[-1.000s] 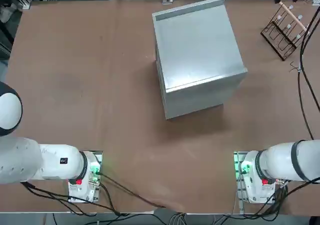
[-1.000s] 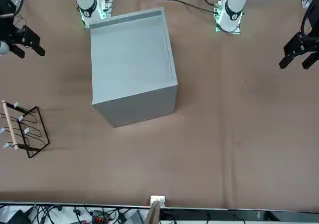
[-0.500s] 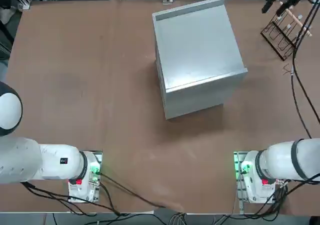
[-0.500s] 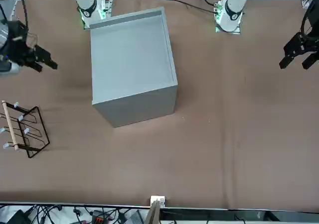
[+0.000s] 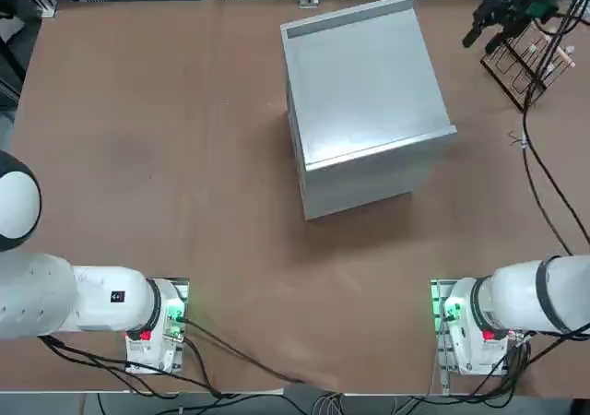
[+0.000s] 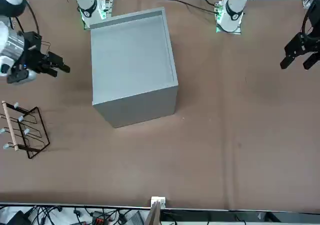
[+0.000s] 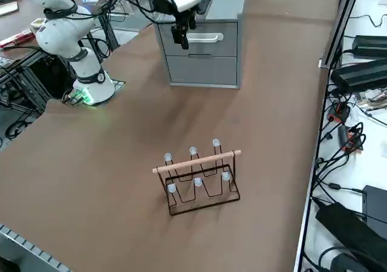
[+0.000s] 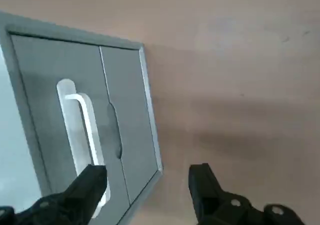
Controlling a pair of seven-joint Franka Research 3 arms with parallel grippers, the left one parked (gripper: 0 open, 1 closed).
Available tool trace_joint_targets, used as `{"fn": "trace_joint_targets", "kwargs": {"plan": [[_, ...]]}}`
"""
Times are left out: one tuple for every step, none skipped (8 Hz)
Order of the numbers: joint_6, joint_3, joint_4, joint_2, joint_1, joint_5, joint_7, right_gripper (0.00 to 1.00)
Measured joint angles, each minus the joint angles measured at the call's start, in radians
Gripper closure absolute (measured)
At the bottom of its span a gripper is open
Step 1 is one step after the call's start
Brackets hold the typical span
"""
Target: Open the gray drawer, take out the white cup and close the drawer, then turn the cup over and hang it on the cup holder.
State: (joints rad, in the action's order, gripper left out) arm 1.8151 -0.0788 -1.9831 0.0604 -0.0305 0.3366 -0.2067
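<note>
The gray cabinet (image 5: 364, 74) stands at the table's far middle, its front turned toward the robot's right. The gray drawer (image 7: 202, 37) with its pale bar handle (image 8: 82, 125) is shut. My right gripper (image 7: 180, 37) hovers open in front of that handle, a short way off and touching nothing; it also shows as the right gripper (image 5: 479, 39) in the top view and the left gripper in the front view. Nothing lies between its fingers (image 8: 92, 180). The cup holder (image 7: 199, 178) stands on the table beyond the gripper. The white cup is hidden.
A second plain panel (image 7: 202, 69) sits under the handled drawer. The cup holder (image 5: 525, 55) is close to the table's far right corner, with cables (image 5: 544, 184) trailing along the right edge. Bare brown table (image 6: 225, 135) spreads around the cabinet.
My right gripper has come down in front of the cabinet and stayed open. The cabinet and the rack have not moved.
</note>
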Motion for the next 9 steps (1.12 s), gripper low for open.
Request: {"fn": "trace_joint_targets", "kwargs": {"plan": [[0.064, 0.004, -0.040, -0.001, -0.020, 0.001, -0.004, 0.00], [0.116, 0.007, -0.078, -0.002, -0.044, 0.012, -0.005, 0.00], [0.142, 0.009, -0.101, -0.004, -0.069, 0.049, -0.006, 0.00], [0.150, 0.010, -0.109, -0.011, -0.080, 0.089, -0.006, 0.00], [0.153, 0.010, -0.110, -0.022, -0.083, 0.112, -0.006, 0.00], [0.156, 0.010, -0.110, -0.034, -0.086, 0.133, -0.007, 0.00], [0.162, 0.010, -0.110, -0.048, -0.094, 0.154, -0.007, 0.00], [0.171, 0.010, -0.110, -0.060, -0.104, 0.167, -0.008, 0.00], [0.179, 0.010, -0.110, -0.072, -0.119, 0.172, -0.008, 0.00]]}}
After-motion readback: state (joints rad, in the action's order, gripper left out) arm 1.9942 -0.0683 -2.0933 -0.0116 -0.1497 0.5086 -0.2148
